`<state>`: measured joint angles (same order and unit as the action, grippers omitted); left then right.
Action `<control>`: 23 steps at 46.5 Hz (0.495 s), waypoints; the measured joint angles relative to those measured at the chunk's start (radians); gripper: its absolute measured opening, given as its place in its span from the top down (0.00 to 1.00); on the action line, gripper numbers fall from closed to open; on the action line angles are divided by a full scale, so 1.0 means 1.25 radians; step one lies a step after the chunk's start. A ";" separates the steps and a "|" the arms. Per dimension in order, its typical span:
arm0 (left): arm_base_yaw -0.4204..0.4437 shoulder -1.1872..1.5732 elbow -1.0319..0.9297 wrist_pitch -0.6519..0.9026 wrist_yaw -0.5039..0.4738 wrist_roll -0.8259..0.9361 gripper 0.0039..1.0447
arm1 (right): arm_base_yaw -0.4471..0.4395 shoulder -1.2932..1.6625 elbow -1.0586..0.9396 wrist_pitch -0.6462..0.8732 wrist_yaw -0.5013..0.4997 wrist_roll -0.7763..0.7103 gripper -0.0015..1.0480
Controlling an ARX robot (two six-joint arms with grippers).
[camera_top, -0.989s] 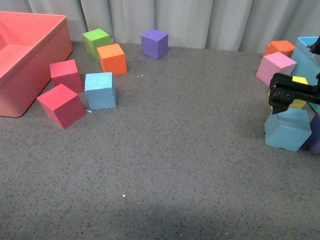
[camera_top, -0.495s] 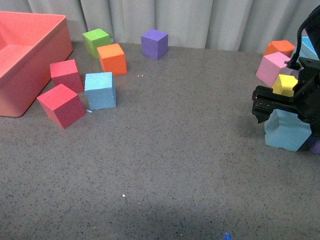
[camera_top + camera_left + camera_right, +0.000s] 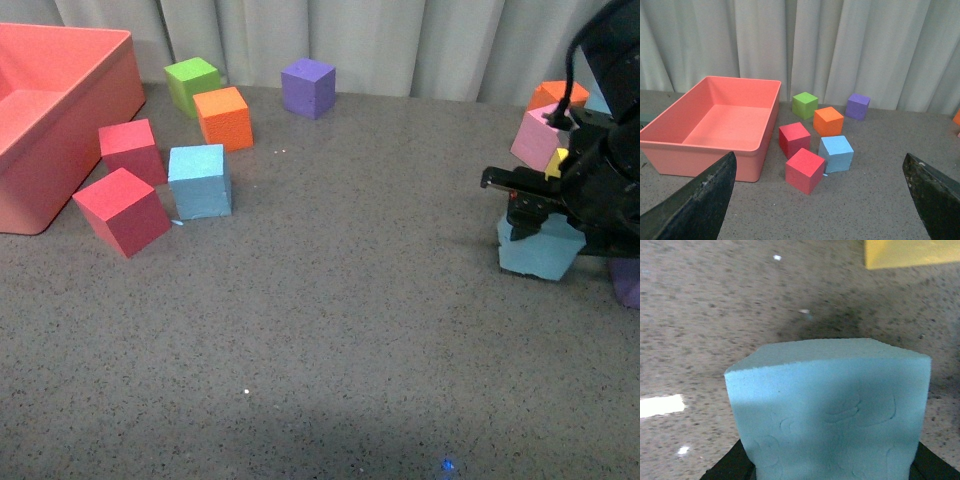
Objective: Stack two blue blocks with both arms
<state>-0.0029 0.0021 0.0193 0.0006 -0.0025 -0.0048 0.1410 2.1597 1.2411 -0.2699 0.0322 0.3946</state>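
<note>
One blue block [image 3: 200, 181] rests on the grey table at the left, just right of two red cubes; the left wrist view also shows this blue block [image 3: 836, 153]. A second blue block [image 3: 540, 250] at the right is held in my right gripper [image 3: 545, 215], which is shut on it. Close up in the right wrist view, that held block [image 3: 830, 410] fills the picture above the table. My left gripper [image 3: 822, 200] is open, its dark fingers [image 3: 695, 205] wide apart and well short of the left cubes. In the front view the left arm is out of sight.
A large salmon bin [image 3: 50, 110] stands at the far left. Red [image 3: 122, 210], orange [image 3: 224, 117], green [image 3: 192, 82] and purple [image 3: 308, 87] cubes surround the left blue block. Pink [image 3: 535, 135], orange [image 3: 560, 95] and yellow [image 3: 910, 252] cubes cluster behind the right arm.
My right gripper has closed on the right blue block and carried it leftward, slightly off the table. The left cubes have not moved.
</note>
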 joint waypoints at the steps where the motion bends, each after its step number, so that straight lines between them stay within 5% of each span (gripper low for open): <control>1: 0.000 0.000 0.000 0.000 0.000 0.000 0.06 | 0.004 0.000 0.003 0.000 0.000 0.000 0.58; 23: 0.000 0.000 0.000 0.000 0.000 0.000 0.06 | 0.150 0.070 0.180 -0.043 -0.011 0.015 0.58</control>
<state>-0.0029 0.0021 0.0193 0.0006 -0.0025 -0.0048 0.3279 2.2471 1.4662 -0.3241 0.0181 0.4133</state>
